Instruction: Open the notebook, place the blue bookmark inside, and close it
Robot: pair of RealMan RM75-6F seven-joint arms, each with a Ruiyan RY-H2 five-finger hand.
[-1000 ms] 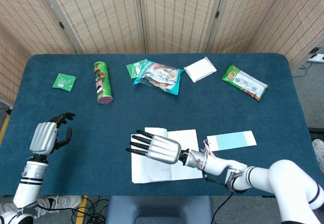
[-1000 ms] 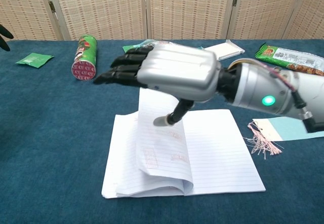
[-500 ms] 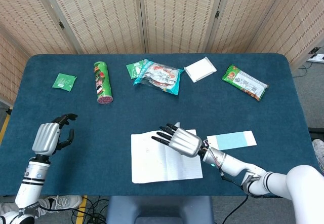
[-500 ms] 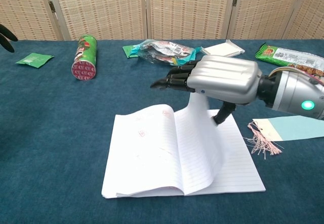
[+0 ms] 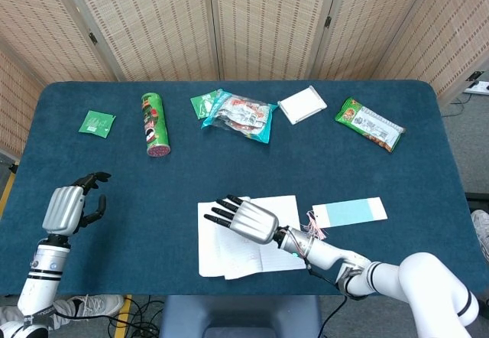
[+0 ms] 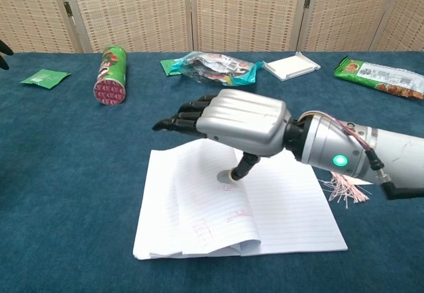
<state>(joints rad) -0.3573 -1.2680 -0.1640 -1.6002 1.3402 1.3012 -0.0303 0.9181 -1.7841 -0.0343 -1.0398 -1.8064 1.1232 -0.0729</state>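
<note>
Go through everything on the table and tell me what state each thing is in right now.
White lined notebook: open, one page curled under the thumb.
Blue bookmark with pink tassel: flat on the table, outside the notebook.
Right hand: fingers extended, thumb pressing the page.
Left hand: holding nothing, fingers loosely curled.
Green cylindrical chip can: lying on its side.

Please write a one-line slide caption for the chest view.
Right hand presses a page of the open notebook flat.
</note>
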